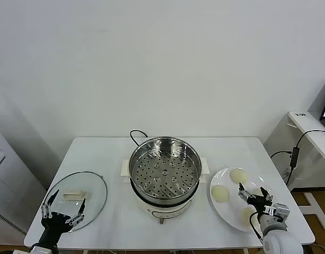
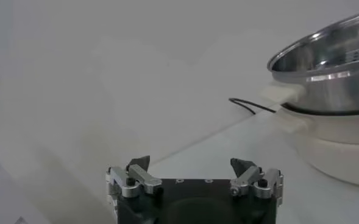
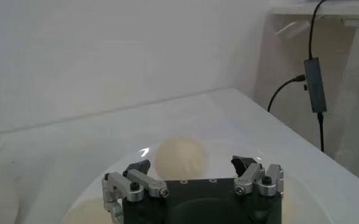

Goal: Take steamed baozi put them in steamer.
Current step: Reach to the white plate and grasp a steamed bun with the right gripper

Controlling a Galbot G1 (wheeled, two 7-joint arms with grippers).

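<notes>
Your steamer (image 1: 165,172) sat at the middle of the white table (image 1: 109,151), its shiny steel pot open on top and the perforated tray (image 1: 163,177) bare inside it. It stood on its cream-white base, the black cord (image 1: 135,135) looping off the back. In your left wrist view that same pot rim (image 2: 325,52) showed off to one side, well apart from the fingers.

The baozi were all over on your right. Four of them showed on the flat white plate (image 1: 217,203) beside the steamer: one at the far side (image 1: 238,175), one nearer the pot (image 1: 220,193), and two partly hidden behind your right gripper.

Your right gripper (image 1: 253,197) hovered over the near part of that plate with its fingers spread wide and nothing between them. From its wrist camera, one bun (image 3: 180,158) sat just beyond the open jaws, not touched.

Your left gripper (image 1: 63,208) waited well up at the near left corner, fingers spread as well and holding nothing, right over the near edge of the round glass lid (image 1: 93,185), which lay flat on the table with its white handle (image 1: 73,194) up.
</notes>
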